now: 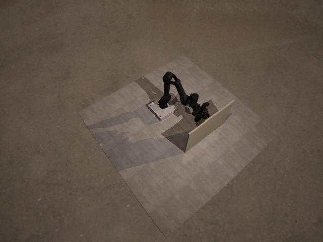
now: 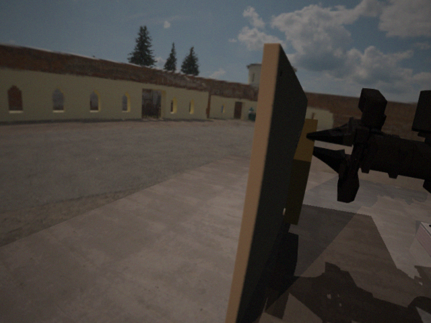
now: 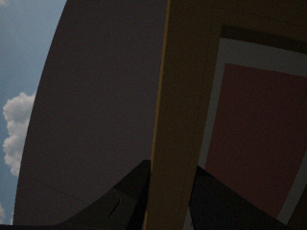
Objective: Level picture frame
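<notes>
The picture frame [image 3: 186, 109] [image 2: 302, 167] has a yellow-tan border, a white mat and a red picture. It hangs against the dark face of the upright wall panel [image 2: 275, 146] [image 1: 208, 126] [image 3: 96, 122]. In the wrist view its top bar runs between my two dark fingers, and the frame looks tilted. My gripper [image 3: 169, 169] [image 2: 313, 142] [image 1: 202, 117] is shut on that top bar. In the exterior view the fingertips reach the frame's edge from the right. The screw and the notched strip are hidden behind the frame.
The arm's white base plate [image 1: 161, 111] sits on the grey floor mat [image 1: 166, 166], behind the wall panel. Bare ground surrounds the mat. A long yellow building [image 2: 104, 100] stands far off in the exterior view.
</notes>
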`<state>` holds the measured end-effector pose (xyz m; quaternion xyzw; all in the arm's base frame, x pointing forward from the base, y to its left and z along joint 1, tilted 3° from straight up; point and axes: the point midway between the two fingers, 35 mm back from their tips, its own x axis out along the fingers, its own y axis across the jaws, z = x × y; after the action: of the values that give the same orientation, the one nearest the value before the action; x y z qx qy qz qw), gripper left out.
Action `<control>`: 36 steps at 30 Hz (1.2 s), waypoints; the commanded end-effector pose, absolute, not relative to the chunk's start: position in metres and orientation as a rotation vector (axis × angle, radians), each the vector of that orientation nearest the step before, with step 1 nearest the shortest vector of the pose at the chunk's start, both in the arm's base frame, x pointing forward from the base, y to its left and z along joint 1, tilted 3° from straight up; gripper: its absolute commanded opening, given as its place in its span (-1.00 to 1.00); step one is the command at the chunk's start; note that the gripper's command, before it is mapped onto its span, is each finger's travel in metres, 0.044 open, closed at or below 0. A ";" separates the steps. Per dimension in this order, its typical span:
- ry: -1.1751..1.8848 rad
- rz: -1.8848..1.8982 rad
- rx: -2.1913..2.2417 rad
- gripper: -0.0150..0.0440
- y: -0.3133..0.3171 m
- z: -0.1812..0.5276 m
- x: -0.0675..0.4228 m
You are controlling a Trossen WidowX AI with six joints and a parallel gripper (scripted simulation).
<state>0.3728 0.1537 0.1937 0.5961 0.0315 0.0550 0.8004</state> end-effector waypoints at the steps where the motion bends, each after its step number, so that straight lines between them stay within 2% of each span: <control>1: 0.065 0.126 1.285 -0.49 0.153 0.196 0.373; 36: 0.066 0.126 1.285 -0.49 0.152 0.191 0.373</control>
<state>0.3730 0.1518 0.1903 0.5961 0.0315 0.0549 0.8004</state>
